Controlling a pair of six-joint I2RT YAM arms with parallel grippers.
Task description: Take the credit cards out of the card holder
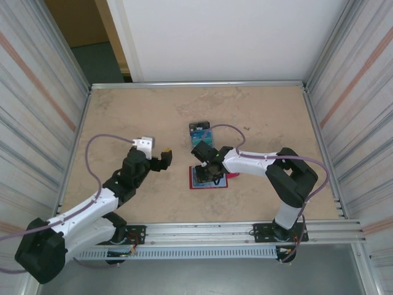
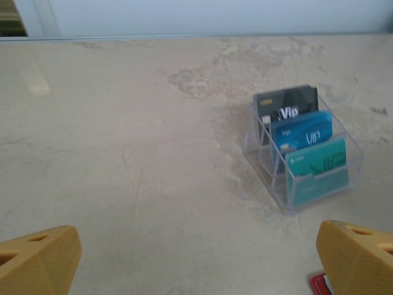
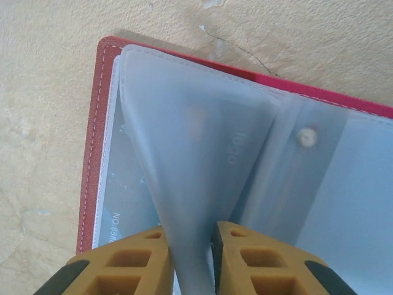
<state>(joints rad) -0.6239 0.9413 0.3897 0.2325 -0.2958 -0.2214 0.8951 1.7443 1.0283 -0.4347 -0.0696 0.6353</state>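
A red card holder (image 3: 98, 123) lay open and flat on a beige stone-patterned table (image 1: 264, 117), near the middle and toward the right arm. The right gripper (image 3: 191, 236) was closed on one frosted clear sleeve (image 3: 196, 147) of the holder, its yellow fingers (image 3: 141, 258) pinching the sleeve's edge and pulling it up into a taut fan. The faint word "logo" showed through that sleeve, possibly from a card inside, though the plastic was too cloudy to be sure. Under the sleeves, against the holder's left cover, lay a pale blue card (image 3: 113, 203) printed with "NO. 888".

Just beyond the holder stood a clear plastic rack (image 2: 264, 153). It held three credit cards (image 2: 304, 130) upright in separate slots: a dark one at the back, a blue one in the middle and a teal one in front.

The left gripper (image 1: 164, 153) hung above the table to the holder's left, jaws spread wide and holding nothing.
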